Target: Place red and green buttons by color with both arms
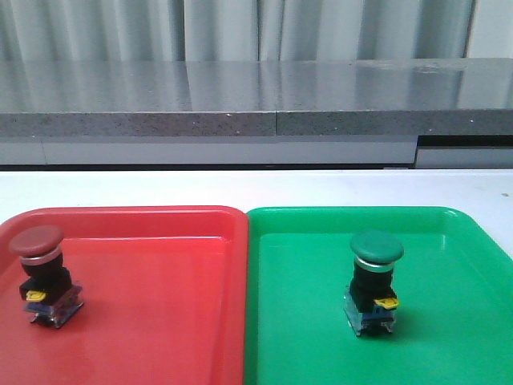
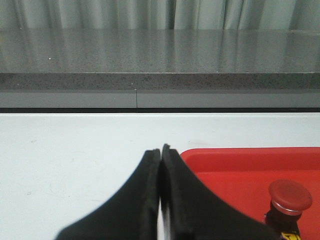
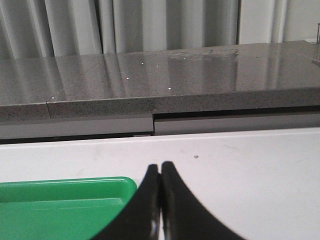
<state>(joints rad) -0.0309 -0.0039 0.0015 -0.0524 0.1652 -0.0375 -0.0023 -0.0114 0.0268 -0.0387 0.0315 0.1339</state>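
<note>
The red button (image 1: 38, 270) stands upright in the red tray (image 1: 160, 321) near its left side, dark red cap up, yellow tab at the front. It also shows in the left wrist view (image 2: 289, 200). The green button (image 1: 374, 277) stands upright in the green tray (image 1: 449, 321) near its middle. My left gripper (image 2: 161, 150) is shut and empty, over the white table just left of the red tray's far corner (image 2: 210, 156). My right gripper (image 3: 160, 166) is shut and empty, just right of the green tray's far corner (image 3: 75, 192). Neither arm shows in the front view.
The two trays sit side by side on a white table (image 1: 256, 188). Behind it runs a grey speckled counter (image 1: 240, 100) with grey curtains beyond. The table surface extends left of the red tray and right of the green tray.
</note>
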